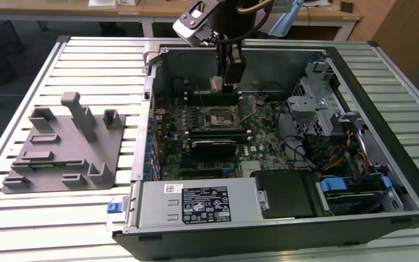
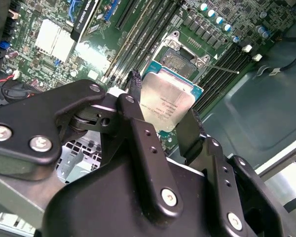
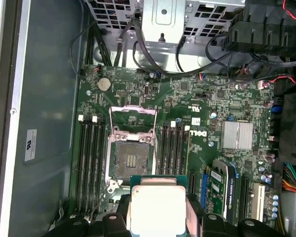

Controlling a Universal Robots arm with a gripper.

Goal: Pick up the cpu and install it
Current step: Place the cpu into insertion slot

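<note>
End effector is clenching on the cpu, with a black finger pressing on each of two opposite edges and the silver top facing the cameras. The cpu is hanging in the air above the green motherboard, clear of it.

In the first wrist view the cpu is showing just beside the open socket. Whether it is hanging straight over the socket cannot be told. The socket's metal frame is standing flipped up, leaving the contact field bare. Memory slots are running along both sides of the socket. In the second wrist view the cpu is overlapping one corner of the socket.

In the exterior view the arm is reaching down into the open computer case, which is lying on its side on the slatted table. The arm's tip is hovering over the far part of the board, near the socket. A grey fixture plate with upright posts is lying on the table near the case, on the exterior view's left.
</note>
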